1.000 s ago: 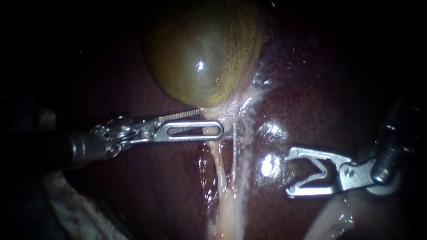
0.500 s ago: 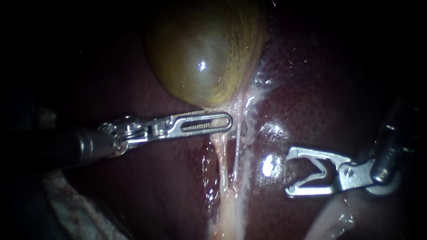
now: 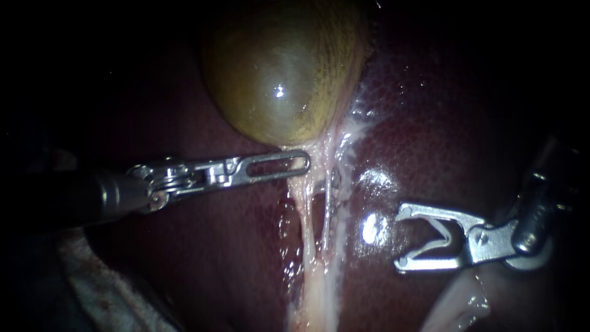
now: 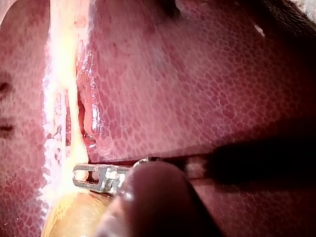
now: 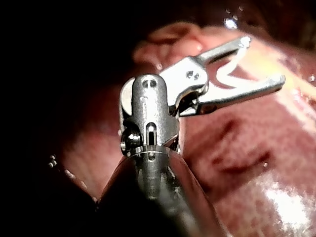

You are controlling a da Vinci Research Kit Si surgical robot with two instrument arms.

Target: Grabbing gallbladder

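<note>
Liver [image 3: 430, 123] fills the scene, dark red, wet and finely mottled, and the left wrist view brings out that pebbled grain far better than the dim endoscope view does. Just above the left instrument's [image 3: 304, 161] pincer hangs the gallbladder [image 3: 276, 74], a smooth olive-brown bulb with a bright glint; the left wrist view catches only its yellowish edge [image 4: 74, 217] beside the tip. That pincer is closed flat, its slotted steel blades lying together, the tip right against the pale tissue at the gallbladder's narrow end. I can't make out any tissue caught inside it. Well away across the liver sits the right instrument [image 3: 401, 240], its pincer spread wide in a V, holding an open, pale clip. The right wrist view shows, as the endoscope view does, the polished hinge and pin behind those hooked tips. Running away from the left pincer's tip are pale, glistening strands [image 3: 307, 221], thin and stringy, with a narrow slit between them.
</note>
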